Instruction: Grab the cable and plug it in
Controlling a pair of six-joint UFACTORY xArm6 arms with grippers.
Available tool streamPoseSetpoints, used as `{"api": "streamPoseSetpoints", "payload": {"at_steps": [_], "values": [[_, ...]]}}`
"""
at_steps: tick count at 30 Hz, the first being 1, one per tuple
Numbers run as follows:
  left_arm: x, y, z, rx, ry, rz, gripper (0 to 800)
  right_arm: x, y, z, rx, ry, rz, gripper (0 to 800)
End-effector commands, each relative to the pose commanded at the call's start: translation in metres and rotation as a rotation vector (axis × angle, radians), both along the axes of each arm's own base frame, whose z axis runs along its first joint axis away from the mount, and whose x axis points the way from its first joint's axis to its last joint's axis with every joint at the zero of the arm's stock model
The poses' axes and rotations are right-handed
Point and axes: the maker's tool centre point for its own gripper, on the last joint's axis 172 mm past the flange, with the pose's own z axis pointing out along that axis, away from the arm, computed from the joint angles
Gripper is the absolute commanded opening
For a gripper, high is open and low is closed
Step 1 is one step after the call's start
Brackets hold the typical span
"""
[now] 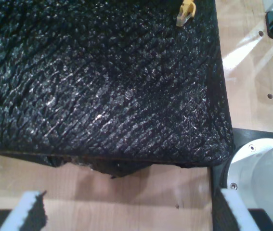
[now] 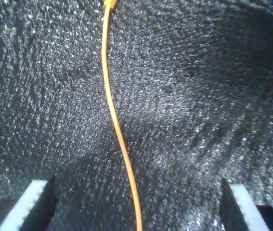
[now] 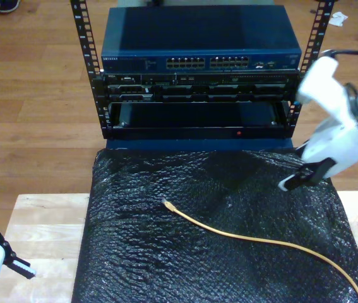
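Note:
The yellow-orange cable [image 3: 242,237] lies loose on the black foam mat [image 3: 166,265], running from the exterior view's lower right to its clear plug [image 3: 167,204] near the mat's middle. My second gripper [image 3: 302,177] hovers open above the mat at the exterior view's right. Seen from its wrist camera, the cable [image 2: 119,134] passes between the open fingers [image 2: 37,197] of my second gripper [image 2: 137,195] without touching them. My first gripper [image 3: 17,265] is open and empty at the exterior view's lower left, over the wooden table. From my first gripper [image 1: 131,207], the plug [image 1: 185,13] lies far off on the mat.
Behind the mat stands a rack holding a blue network switch [image 3: 201,38] with rows of ports [image 3: 207,63] and other units below. The light wooden table [image 3: 46,227] shows beside the mat. A silver arm base [image 1: 261,168] sits near the mat's corner.

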Motion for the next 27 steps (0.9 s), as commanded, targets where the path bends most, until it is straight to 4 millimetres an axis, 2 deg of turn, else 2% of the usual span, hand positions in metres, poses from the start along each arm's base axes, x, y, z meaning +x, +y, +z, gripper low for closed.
{"api": "streamPoseSetpoints", "payload": {"at_steps": [4,7,11,14,21,25,27], "values": [[0.000,0.000,0.000,-0.002,0.002,-0.001,800,0.011,0.016,-0.001,-0.008,-0.034,0.006,792],[0.000,0.000,0.000,-0.002,0.002,-0.001,800,0.014,0.018,0.001,-0.001,-0.028,-0.020,792],[-0.001,-0.001,-0.002,-0.008,0.009,-0.001,800,0.014,0.029,-0.005,-0.015,-0.002,-0.024,792],[-0.001,-0.001,-0.002,-0.010,0.011,-0.001,800,0.019,0.039,-0.017,-0.052,0.014,-0.012,791],[-0.002,-0.001,-0.004,-0.015,0.020,0.000,800,0.027,0.076,-0.055,-0.240,0.057,0.017,780],[-0.002,-0.002,-0.004,-0.017,0.022,-0.002,800,0.031,0.090,-0.070,-0.317,0.063,0.011,774],[-0.002,-0.002,-0.005,-0.020,0.026,-0.002,800,0.031,0.103,-0.076,-0.328,0.071,0.013,773]]}}
